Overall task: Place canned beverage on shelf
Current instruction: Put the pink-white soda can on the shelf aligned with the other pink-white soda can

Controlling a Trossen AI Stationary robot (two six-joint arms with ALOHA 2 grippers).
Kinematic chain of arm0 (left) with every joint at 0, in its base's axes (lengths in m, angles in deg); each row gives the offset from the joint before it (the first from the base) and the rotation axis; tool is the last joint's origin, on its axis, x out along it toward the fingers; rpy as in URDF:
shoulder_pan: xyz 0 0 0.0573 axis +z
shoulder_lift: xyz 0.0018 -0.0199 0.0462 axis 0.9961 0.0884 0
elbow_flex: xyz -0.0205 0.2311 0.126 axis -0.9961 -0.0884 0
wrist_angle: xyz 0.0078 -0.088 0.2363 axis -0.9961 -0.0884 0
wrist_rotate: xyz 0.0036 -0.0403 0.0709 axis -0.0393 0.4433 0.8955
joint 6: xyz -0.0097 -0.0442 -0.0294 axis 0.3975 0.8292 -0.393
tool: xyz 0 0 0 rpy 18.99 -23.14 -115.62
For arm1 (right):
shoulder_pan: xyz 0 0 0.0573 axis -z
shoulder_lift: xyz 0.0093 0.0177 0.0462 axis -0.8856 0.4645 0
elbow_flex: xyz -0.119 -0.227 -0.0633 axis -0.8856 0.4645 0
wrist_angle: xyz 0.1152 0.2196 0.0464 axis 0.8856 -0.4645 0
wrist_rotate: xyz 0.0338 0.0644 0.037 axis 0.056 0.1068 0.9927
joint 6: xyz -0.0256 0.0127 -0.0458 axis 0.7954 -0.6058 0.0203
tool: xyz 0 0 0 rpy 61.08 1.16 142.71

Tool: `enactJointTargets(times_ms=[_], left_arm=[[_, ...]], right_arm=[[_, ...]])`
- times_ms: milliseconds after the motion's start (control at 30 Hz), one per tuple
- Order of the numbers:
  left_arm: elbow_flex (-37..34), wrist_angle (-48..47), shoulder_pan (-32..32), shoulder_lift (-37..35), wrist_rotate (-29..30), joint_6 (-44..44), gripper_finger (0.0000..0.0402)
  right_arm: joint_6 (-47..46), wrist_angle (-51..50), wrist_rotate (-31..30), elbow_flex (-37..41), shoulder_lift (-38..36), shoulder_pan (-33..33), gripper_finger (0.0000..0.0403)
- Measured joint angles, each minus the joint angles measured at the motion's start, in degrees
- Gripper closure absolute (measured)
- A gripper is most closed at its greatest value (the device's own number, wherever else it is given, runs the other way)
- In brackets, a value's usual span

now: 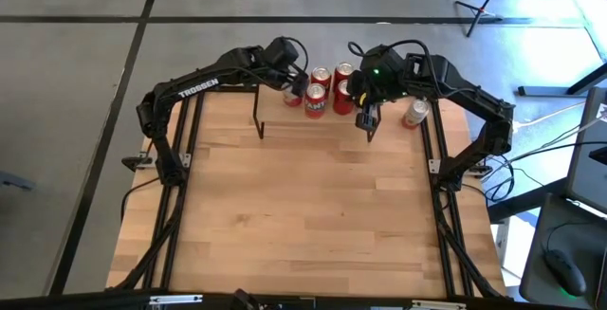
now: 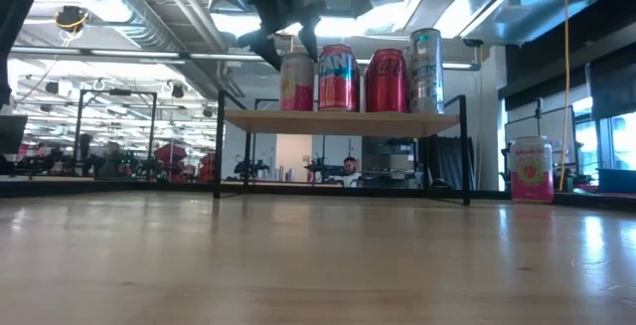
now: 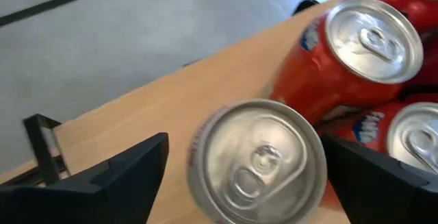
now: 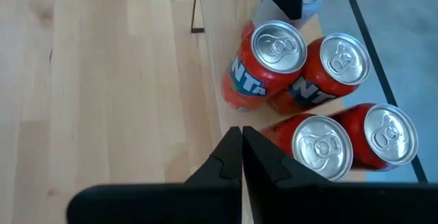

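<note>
Step in hand, as I read it: setting a can down on the shelf (image 2: 338,122), w/ the left gripper (image 3: 239,176) at the release point. The pink can (image 2: 296,81) stands on the shelf's left part, next to the orange cans (image 4: 263,66), upright as far as the low view shows.

Left gripper: fingers (image 3: 123,176) spread wide either side of the pink can's top in the left wrist view, a gap showing on the left side only, so not pinching it. Looks like the can is let go or nearly so; can't tell if a finger brushes the side lower down.

Right gripper (image 4: 241,155): fingers pressed together, holding nothing, hanging over the table (image 1: 303,215) just at the shelf's front edge, near the red cans (image 4: 356,138).

One more pink can (image 2: 531,169) stands on the table to the right of the shelf, apart from it; prob. the next one to go up.

Next move, my guess: lift the left gripper up and back out to the left, clear of the can tops. The cans are packed close, and a nudge could tip the pink one or push it off the edge.
</note>
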Motion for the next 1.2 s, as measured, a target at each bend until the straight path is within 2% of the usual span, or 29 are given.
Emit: enactJointTargets(times_ms=[167, 400, 600, 767, 967, 1200], left_arm=[[0.0, -0.7, 0.0, -1.4, -3.5, -2.5, 0.0037], [0.0, -1.6, 0.6, -4.7, -3.6, -6.2, 0.0036], [0.0, -2.0, 2.1, -5.4, -10.7, -12.6, 0.0040], [0.0, -1.8, 2.0, -5.5, -10.8, -16.6, 0.0043], [-0.1, -1.1, 1.5, -9.3, -10.2, -18.0, 0.0043], [-0.1, -3.4, 1.4, -15.5, -7.2, -22.1, 0.0043]], right_arm=[[0.0, -0.3, 0.0, 0.0, 0.0, 0.0, 0.0400], [0.3, -0.5, -1.4, 0.0, 0.0, 0.0, 0.0400], [0.5, -0.5, -1.0, 0.0, 0.0, 0.0, 0.0400], [-0.5, 0.1, -1.0, 0.0, 0.0, 0.0, 0.0400], [-3.2, 7.0, -1.0, 0.0, 0.0, 0.0, 0.0400], [-9.3, -3.4, -5.8, -3.3, -3.4, 0.4, 0.0400]])
